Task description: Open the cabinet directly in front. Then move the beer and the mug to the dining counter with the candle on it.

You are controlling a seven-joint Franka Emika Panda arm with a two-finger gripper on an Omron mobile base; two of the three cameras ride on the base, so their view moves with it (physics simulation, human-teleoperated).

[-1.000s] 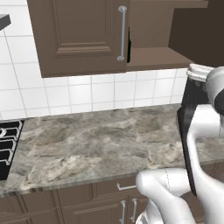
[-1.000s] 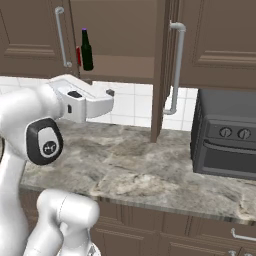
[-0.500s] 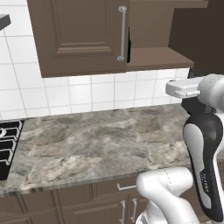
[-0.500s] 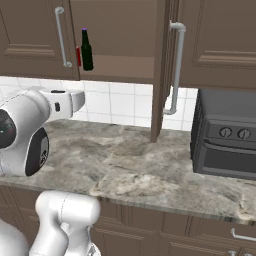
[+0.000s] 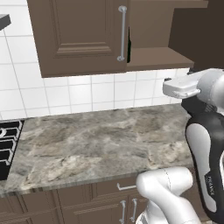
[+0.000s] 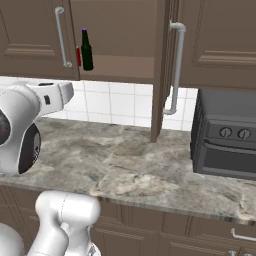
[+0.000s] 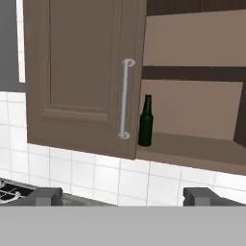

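- Room: rendered kitchen; white tiled wall behind a grey-brown veined stone counter with dark brown drawers below its front edge.
- Left end of counter: one black stove grate, cut off by the picture edge in the left base view.
- Wall cabinet above the counter: two doors counted. Left door closed, with one long silver bar handle. Right door swung out, seen edge-on in the right base view, with its own silver handle.
- Open compartment: one bottle, dark green-black, upright on the bottom shelf, at the shelf's left front corner just beside the closed door's edge.
- One mug: only a red sliver shows in the right base view, just left of the bottle and mostly hidden by the closed door.
- Right end of counter: one dark grey oven-like appliance with two knobs, standing near the back wall.
- Gripper: jaws fully apart, nothing between them; hand view faces the cabinet, with the bottle above and between the two fingertips.
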